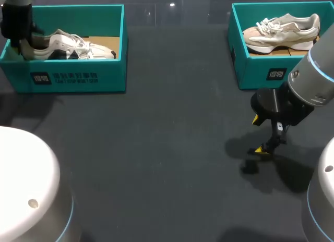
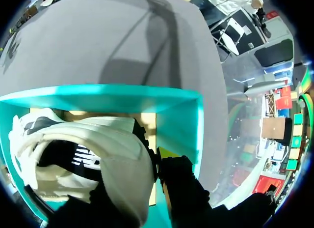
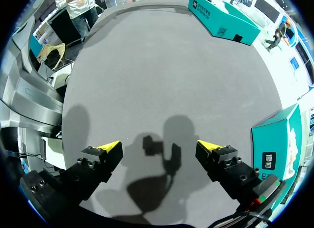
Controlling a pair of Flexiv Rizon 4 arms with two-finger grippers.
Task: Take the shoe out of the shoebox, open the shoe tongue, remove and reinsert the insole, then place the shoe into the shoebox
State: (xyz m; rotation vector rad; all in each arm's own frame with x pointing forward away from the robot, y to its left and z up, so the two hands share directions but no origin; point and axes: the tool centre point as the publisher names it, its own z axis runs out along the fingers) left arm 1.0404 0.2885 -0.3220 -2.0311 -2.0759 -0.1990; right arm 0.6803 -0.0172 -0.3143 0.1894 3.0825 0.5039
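The white and black shoe [image 1: 73,46] is upright in the left shoebox [image 1: 78,77], which is a teal one sitting at the far left of the table [image 1: 167,148]; the toe points right and the heel is at the box's left end; you can see the brown cardboard floor behind it.

The left gripper [image 1: 20,43] is down inside that box right at the heel; from the left wrist view the white heel collar fills most of the space in front of the camera and the dark opening of the shoe is just beside it; honestly I can't tell whether it's actually got hold of the shoe.

The right gripper [image 3: 159,147] hangs over bare table on the right side, nearer than the boxes; its yellow tips are wide apart with nothing between them, just its own shadow on the dark surface below.

There's a right shoebox [image 1: 261,70] too, same teal, at the far right; a beige shoe [image 1: 282,31] lies in it, toe to the left.
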